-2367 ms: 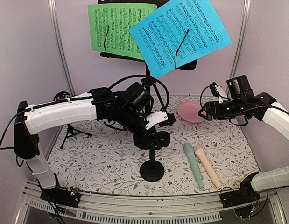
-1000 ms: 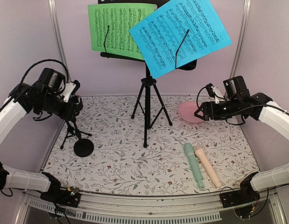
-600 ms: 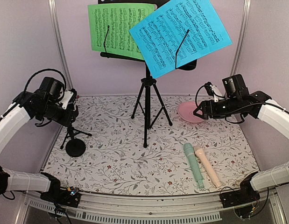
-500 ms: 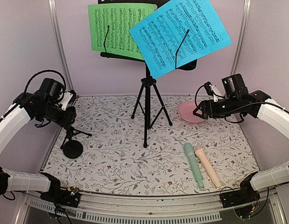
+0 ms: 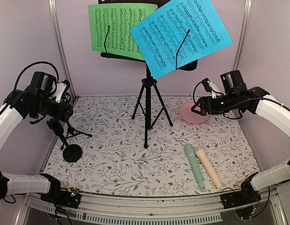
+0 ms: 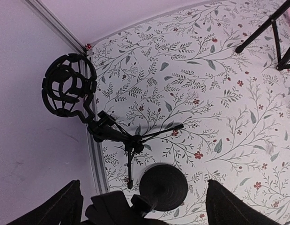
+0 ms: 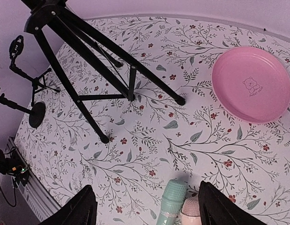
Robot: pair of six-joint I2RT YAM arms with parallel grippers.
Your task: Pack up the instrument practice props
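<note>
A mint-green microphone (image 5: pixel 194 165) and a pale-pink microphone (image 5: pixel 208 166) lie side by side at the front right. The green sheet (image 5: pixel 114 30) and the blue sheet (image 5: pixel 180 33) rest on the black music desk (image 5: pixel 122 56), which stands on its tripod (image 5: pixel 147 103). At the left, a round-base mic support (image 5: pixel 72 152) stands on the mat next to a small tripod support (image 5: pixel 73 132). My left gripper (image 5: pixel 59 115) hovers open over the round base (image 6: pixel 163 187), its jaws wide of the stem. My right gripper (image 5: pixel 197 108) hangs open above the microphone heads (image 7: pixel 172 204).
A round pink dish (image 5: pixel 190 112) lies at the back right under my right arm. The left wall (image 6: pixel 32 154) and a corner post (image 5: pixel 58 42) stand close to the two mic supports. The tripod's legs (image 7: pixel 88 70) spread over the middle of the floral mat.
My left gripper opened, let go of the round-base mic support at the left edge, and rose. The right gripper drifted slightly left.
</note>
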